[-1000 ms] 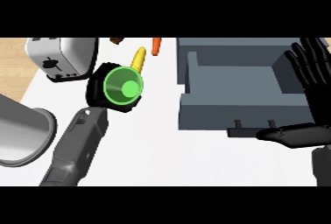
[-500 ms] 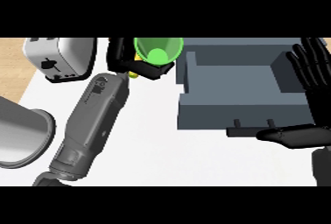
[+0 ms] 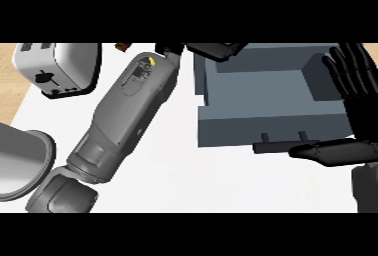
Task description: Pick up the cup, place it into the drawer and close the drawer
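The green cup shows nowhere in the head view. My left forearm (image 3: pixel 122 117) stretches up and to the right across the counter. Only a dark part of my left hand (image 3: pixel 214 49) shows, at the picture's top edge above the back left corner of the open grey drawer (image 3: pixel 273 127). What it holds is cut off there. The drawer's inside looks bare, and its handle (image 3: pixel 284 146) points toward me. My right hand (image 3: pixel 356 80) stands open beside the drawer's right wall, with its thumb lying in front of the handle.
A silver toaster (image 3: pixel 55 67) stands at the back left. A large grey metal vessel (image 3: pixel 18 160) sits at the left edge. A small brown-orange item (image 3: pixel 119 46) peeks in by the toaster. The white counter (image 3: pixel 221 185) lies in front of the drawer.
My left arm has swung up and to the right, carrying the green cup from beside the toaster toward the drawer's back left corner. The cup has passed out of view. The right hand stayed still.
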Tool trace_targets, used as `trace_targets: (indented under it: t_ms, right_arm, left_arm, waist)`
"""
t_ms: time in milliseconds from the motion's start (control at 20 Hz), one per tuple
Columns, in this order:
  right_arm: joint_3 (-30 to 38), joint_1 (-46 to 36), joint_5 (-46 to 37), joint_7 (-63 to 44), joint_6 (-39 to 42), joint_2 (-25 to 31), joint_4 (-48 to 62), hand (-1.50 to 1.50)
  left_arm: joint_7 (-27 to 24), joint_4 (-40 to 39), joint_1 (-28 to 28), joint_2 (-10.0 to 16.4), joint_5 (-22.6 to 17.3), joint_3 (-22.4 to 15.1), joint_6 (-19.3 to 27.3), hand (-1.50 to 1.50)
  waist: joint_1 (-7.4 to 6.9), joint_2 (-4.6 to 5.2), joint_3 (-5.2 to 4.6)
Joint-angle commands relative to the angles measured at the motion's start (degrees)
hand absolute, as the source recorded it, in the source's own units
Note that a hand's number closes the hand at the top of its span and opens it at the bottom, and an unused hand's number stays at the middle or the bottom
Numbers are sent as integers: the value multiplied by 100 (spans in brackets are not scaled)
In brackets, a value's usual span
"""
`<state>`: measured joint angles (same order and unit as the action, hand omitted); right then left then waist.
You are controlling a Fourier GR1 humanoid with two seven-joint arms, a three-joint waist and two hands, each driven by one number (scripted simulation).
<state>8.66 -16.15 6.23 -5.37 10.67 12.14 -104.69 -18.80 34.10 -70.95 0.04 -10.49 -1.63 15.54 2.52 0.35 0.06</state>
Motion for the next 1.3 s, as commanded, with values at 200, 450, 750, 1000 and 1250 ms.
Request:
trace_targets:
  t_ms: [200, 450, 750, 1000, 1250]
  right_arm:
    - [82, -216, 129, 165, 147, 62, 352, -150]
    - [-152, -287, 115, 92, 192, -15, 94, -150]
    - [-241, -644, 203, 214, 307, -69, 438, -150]
    - [-498, -725, 406, -78, 499, -118, 174, -150]
    - [-947, -726, 969, 92, 1346, -150, 293, 150]
  left_arm:
    - [576, -1362, -905, -4, -432, -649, 505, 150]
    - [734, -1782, -767, -4, -534, -1242, 160, 150]
    - [876, -1766, -526, -4, -726, -1815, -98, 150]
    - [197, -1545, -70, -4, -1120, -1766, 36, -150]
    - [-198, -1184, -51, -4, -1754, -1550, -181, -150]
  waist:
    - [221, 83, 6]
    - [558, 154, 10]
    - [804, 239, 14]
    - [986, 253, -5]
    - [956, 280, -4]
